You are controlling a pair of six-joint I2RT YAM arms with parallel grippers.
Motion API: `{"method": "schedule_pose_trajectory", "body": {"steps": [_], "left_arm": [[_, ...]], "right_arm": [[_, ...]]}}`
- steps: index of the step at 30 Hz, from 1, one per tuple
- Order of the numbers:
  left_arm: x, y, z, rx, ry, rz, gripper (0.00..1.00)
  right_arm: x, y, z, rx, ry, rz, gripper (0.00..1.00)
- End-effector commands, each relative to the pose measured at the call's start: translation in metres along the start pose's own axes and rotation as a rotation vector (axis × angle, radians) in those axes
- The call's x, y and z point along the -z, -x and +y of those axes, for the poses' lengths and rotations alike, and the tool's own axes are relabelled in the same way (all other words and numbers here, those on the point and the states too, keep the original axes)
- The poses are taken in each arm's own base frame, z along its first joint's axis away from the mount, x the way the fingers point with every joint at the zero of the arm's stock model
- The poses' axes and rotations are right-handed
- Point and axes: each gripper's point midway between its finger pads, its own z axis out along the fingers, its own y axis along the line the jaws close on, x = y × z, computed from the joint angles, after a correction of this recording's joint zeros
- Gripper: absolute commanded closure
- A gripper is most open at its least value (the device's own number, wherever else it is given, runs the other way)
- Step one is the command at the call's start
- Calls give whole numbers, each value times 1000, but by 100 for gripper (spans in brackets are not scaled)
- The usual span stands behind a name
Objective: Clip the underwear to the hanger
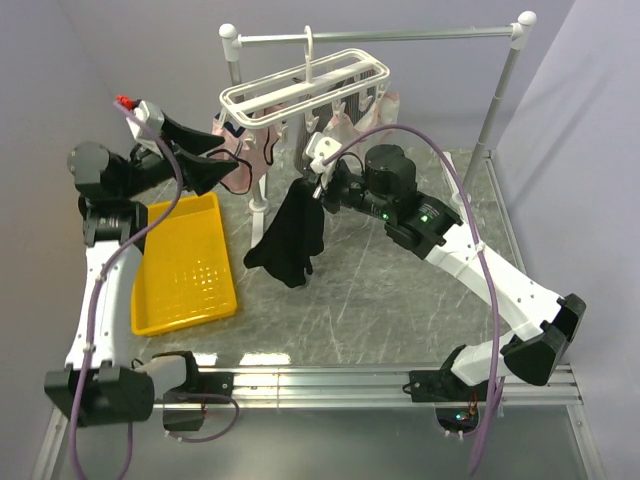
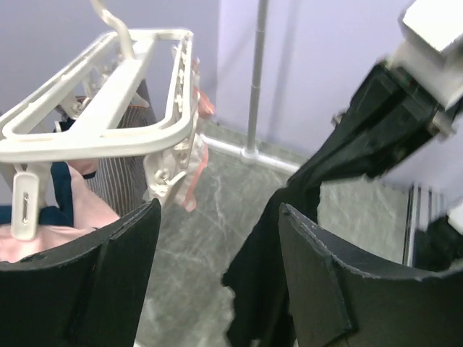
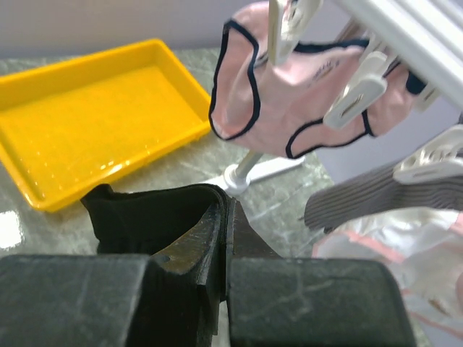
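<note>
The black underwear (image 1: pixel 290 235) hangs limp from my right gripper (image 1: pixel 312 186), which is shut on its top edge just below the front of the white hanger (image 1: pixel 305 85). In the right wrist view the jaws (image 3: pixel 228 210) are closed with black fabric (image 3: pixel 145 217) pinched between them. My left gripper (image 1: pixel 232 158) is open and empty, level with the hanger's left end. In the left wrist view its fingers (image 2: pixel 218 210) frame the hanging underwear (image 2: pixel 278 282), with the hanger (image 2: pixel 108 108) and its clips at upper left.
A yellow tray (image 1: pixel 185 265) lies on the table at left. The grey rail stand (image 1: pixel 400 36) carries the hanger. Pale pink dark-trimmed underwear (image 3: pixel 289 108) and a grey striped garment (image 3: pixel 376 195) hang clipped on the hanger.
</note>
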Motion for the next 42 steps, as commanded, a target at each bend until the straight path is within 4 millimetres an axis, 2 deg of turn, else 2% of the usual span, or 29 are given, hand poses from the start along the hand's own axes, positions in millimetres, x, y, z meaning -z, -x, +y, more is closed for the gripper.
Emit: {"method": "schedule_pose_trajectory", "body": {"steps": [1, 2, 3, 5, 10, 16, 23, 29, 30, 32, 33, 37, 42], "left_arm": [[7, -5, -18, -149, -263, 90, 28], [6, -9, -15, -129, -269, 112, 27], [5, -10, -11, -215, -285, 107, 26], [0, -8, -8, -267, -295, 87, 26], [-10, -8, 6, -274, -235, 44, 26], [-20, -9, 14, -321, -282, 43, 26], [-27, -24, 30, -323, -322, 57, 26], [-34, -22, 37, -312, -320, 19, 24], [-34, -17, 35, -334, -320, -1, 23], [-36, -19, 35, -284, -321, -12, 20], [-36, -13, 33, -325, -327, -36, 19], [-42, -11, 31, -313, -348, -51, 17], [-48, -16, 32, -285, -367, -45, 17]], "right_arm": [[5, 43, -12, 22, -18, -124, 100], [4, 43, -11, 24, -13, -124, 100], [3, 41, -12, 30, -12, -118, 100], [4, 39, -15, 34, -20, -117, 100], [3, 35, -18, 27, -22, -110, 100], [3, 39, -20, 29, -20, -116, 100], [3, 42, -20, 21, -11, -117, 100], [4, 40, -18, 18, -5, -109, 100], [5, 40, -18, 16, -5, -109, 100], [5, 40, -18, 17, -2, -111, 100], [5, 40, -19, 17, -5, -110, 100], [5, 41, -19, 19, -6, -111, 100], [5, 42, -20, 22, -7, -111, 100]]}}
